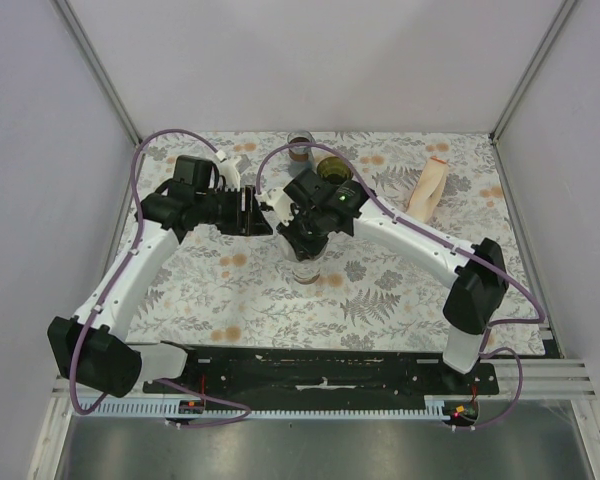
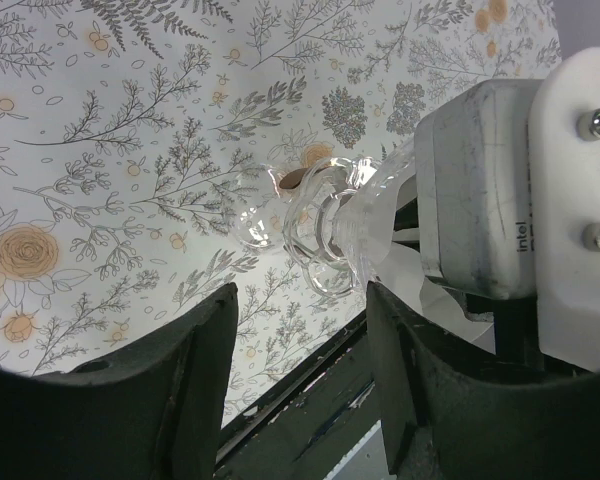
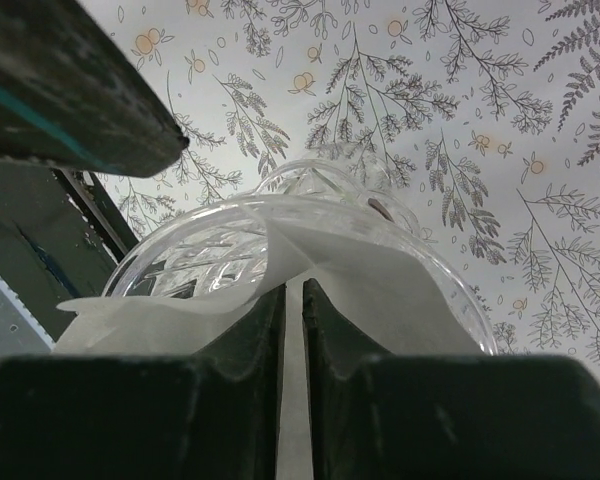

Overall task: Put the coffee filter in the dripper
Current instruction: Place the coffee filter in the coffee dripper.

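Observation:
My right gripper [image 3: 292, 285] is shut on the white paper coffee filter [image 3: 380, 290]. It holds the filter in the wide mouth of a clear ribbed glass vessel [image 3: 180, 240], and the paper drapes over the near rim. In the top view this gripper [image 1: 305, 245] hangs right over the clear vessel [image 1: 305, 272] at mid-table. The dark olive-green glass cup stands apart behind it, near the back. My left gripper [image 1: 260, 214] is open and empty just left of the right wrist. In its own view its jaws [image 2: 300, 295] stand wide apart, short of the glass vessel [image 2: 300, 225].
A clear glass jar with a brown band [image 1: 300, 148] stands at the back, next to the olive-green glass cup. A long pale peach packet [image 1: 428, 187] lies at the back right. The right wrist housing [image 2: 500, 190] is close to my left gripper. The black base rail [image 1: 320, 378] runs along the near edge.

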You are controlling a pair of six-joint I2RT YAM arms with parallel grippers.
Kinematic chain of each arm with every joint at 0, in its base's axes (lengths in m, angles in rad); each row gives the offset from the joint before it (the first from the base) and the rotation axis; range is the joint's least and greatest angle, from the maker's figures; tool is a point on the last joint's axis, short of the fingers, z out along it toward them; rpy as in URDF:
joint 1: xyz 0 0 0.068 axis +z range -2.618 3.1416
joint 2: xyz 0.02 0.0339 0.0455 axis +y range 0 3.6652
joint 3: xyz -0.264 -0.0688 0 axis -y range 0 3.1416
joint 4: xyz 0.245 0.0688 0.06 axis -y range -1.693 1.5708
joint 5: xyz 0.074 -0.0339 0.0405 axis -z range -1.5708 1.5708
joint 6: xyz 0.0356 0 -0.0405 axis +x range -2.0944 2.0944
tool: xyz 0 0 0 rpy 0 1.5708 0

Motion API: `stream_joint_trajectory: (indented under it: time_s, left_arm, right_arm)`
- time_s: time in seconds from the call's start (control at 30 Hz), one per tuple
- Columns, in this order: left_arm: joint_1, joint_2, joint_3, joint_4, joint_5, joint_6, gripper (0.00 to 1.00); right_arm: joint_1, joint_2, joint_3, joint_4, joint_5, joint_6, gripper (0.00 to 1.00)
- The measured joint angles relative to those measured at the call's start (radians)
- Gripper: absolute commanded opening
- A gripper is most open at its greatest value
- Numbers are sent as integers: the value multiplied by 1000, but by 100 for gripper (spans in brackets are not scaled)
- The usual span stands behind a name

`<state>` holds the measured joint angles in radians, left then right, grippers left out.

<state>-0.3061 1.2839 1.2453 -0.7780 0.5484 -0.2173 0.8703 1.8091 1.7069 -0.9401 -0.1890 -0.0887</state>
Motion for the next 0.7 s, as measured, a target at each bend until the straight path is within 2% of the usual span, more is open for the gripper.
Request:
stream_joint_trajectory:
  time_s: [0.23, 0.47, 0.5, 0.6, 0.7]
  left_arm:
    - [-7, 21, 65, -40, 1, 52, 62]
    - [-21, 23, 91, -51, 4, 78, 61]
    - [-23, 23, 91, -54, 4, 80, 61]
    - [-26, 23, 91, -56, 4, 86, 61]
    - [-28, 23, 93, -58, 4, 89, 61]
  right_arm:
    - [0, -23, 1, 5, 6, 1, 33]
    - [0, -49, 3, 11, 8, 0, 37]
    - [0, -50, 3, 11, 7, 0, 34]
    - [0, -54, 3, 11, 9, -1, 10]
    - [0, -57, 3, 11, 10, -4, 1]
